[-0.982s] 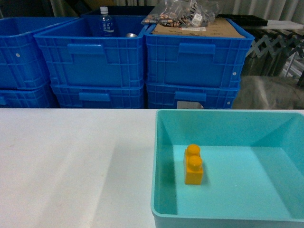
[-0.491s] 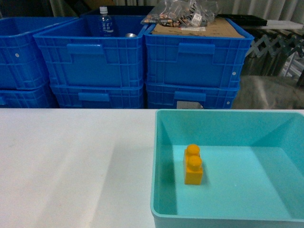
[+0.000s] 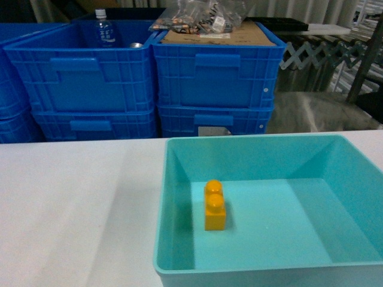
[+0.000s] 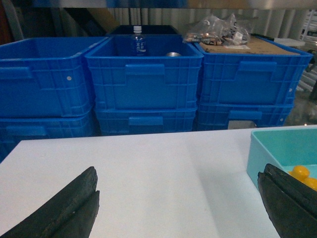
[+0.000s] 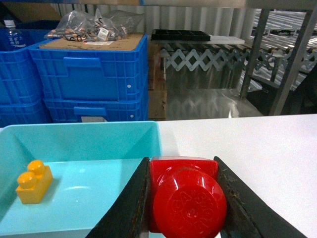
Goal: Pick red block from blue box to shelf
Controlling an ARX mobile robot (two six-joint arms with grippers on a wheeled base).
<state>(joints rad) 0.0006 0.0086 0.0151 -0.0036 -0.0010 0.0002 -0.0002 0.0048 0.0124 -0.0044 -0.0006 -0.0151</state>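
Observation:
The red block (image 5: 185, 196) fills the bottom of the right wrist view, stud toward the camera, with my right gripper (image 5: 181, 163) shut on its two sides. It hangs over the near right corner of the blue box (image 5: 79, 134), a pale turquoise bin (image 3: 179, 143) on the white table (image 3: 72, 197). An orange two-stud brick (image 3: 215, 205) stands inside the bin. My left gripper (image 4: 179, 171) is open over bare table, left of the bin (image 4: 267, 148). The shelf (image 5: 295, 62) shows as steel posts at the far right beyond the table. Neither gripper appears in the head view.
Stacked dark blue crates (image 3: 215, 78) line the far side of the table; one holds a bottle (image 3: 103, 27), another carries cardboard with a bag of parts (image 3: 200, 15). A grey scissor-lattice frame (image 5: 198, 54) stands between the crates and the steel posts.
In the head view the bin, orange brick and crates have slid left, so the view has swung right. More of the bin's right side now shows.

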